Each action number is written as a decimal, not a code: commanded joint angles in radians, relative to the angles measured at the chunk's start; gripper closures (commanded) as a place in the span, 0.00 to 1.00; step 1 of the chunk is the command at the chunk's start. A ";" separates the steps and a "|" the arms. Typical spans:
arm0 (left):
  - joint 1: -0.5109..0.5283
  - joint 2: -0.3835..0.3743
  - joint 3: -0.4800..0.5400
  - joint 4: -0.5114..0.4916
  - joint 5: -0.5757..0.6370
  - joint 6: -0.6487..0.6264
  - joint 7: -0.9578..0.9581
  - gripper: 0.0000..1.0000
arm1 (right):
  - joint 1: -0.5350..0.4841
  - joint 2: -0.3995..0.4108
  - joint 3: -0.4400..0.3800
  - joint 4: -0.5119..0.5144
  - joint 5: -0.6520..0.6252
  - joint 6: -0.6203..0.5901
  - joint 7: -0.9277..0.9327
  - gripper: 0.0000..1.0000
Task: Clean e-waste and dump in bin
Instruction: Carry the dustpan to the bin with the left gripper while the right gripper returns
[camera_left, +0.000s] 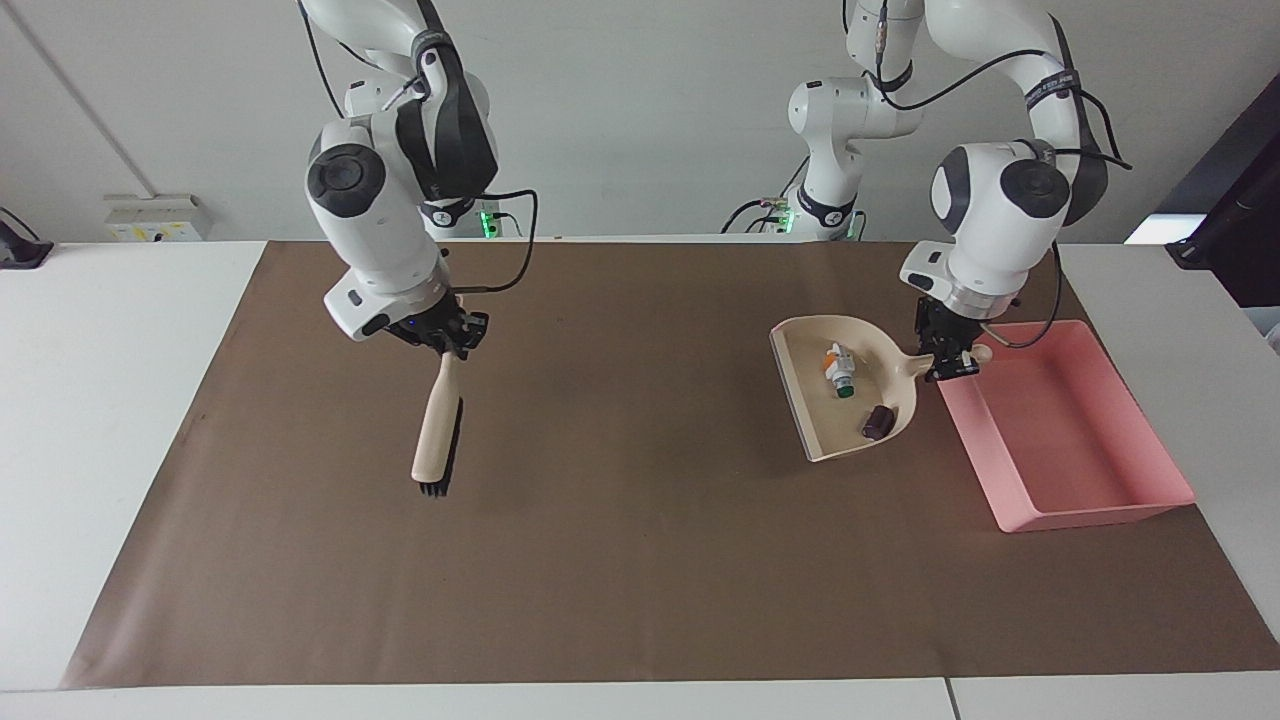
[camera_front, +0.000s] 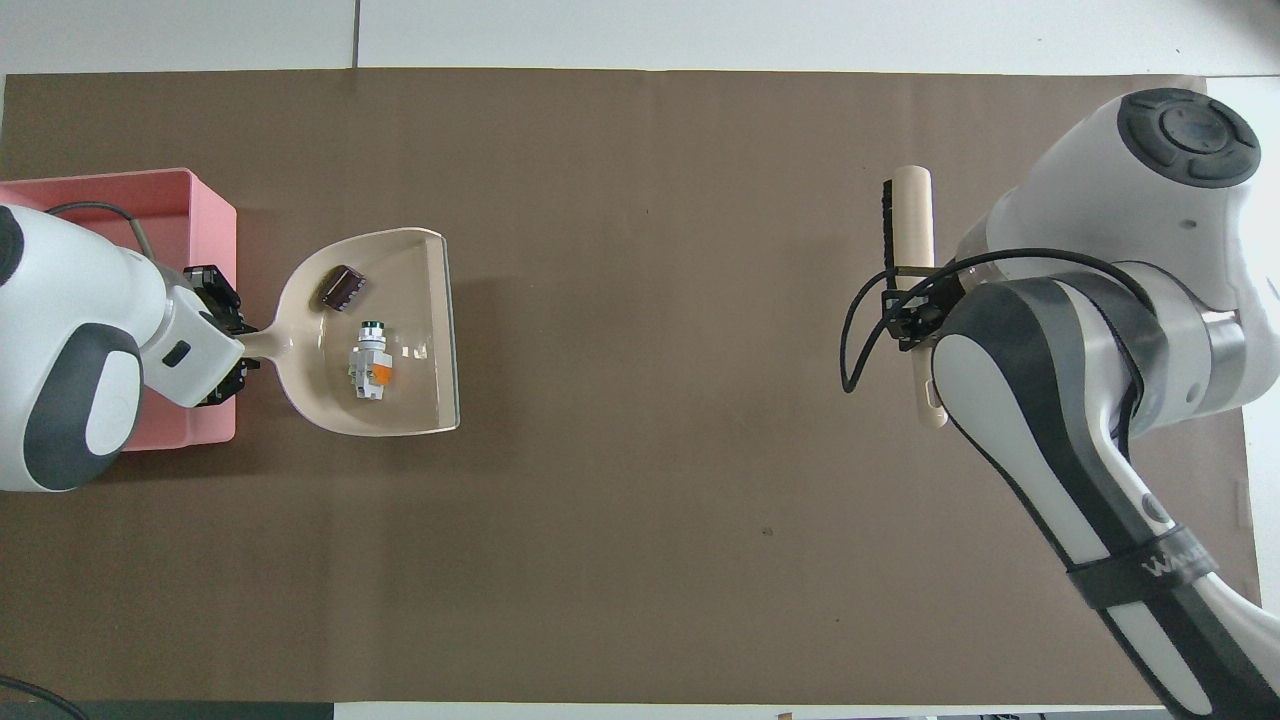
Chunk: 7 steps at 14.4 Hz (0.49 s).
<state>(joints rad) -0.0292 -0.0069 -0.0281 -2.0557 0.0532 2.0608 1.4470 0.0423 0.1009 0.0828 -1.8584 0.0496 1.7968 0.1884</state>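
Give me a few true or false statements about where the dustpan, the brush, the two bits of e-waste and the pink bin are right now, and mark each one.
1. Both bits of e-waste lie in the dustpan. True: the white piece with the green end and the small black block are both in it.
2. The right gripper holds the dustpan. False: it is shut on the brush; the left gripper holds the dustpan by its handle.
3. The pink bin already has e-waste in it. False: nothing shows inside it.
4. The dustpan is beside the bin. True.
5. The brush is sweeping inside the dustpan. False: it hangs over the brown mat, toward the right arm's end of the table.
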 joint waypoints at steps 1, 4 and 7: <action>0.105 -0.005 -0.004 0.072 -0.058 -0.053 0.110 1.00 | -0.129 -0.087 0.018 -0.172 -0.016 0.099 -0.171 1.00; 0.222 0.004 -0.004 0.138 -0.087 -0.060 0.234 1.00 | -0.237 -0.093 0.018 -0.247 -0.016 0.174 -0.263 1.00; 0.340 0.042 -0.004 0.231 -0.092 -0.114 0.332 1.00 | -0.288 -0.121 0.020 -0.350 -0.016 0.291 -0.300 1.00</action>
<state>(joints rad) 0.2416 -0.0044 -0.0225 -1.9148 -0.0082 2.0018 1.7077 -0.2185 0.0368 0.0829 -2.1192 0.0487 2.0260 -0.0926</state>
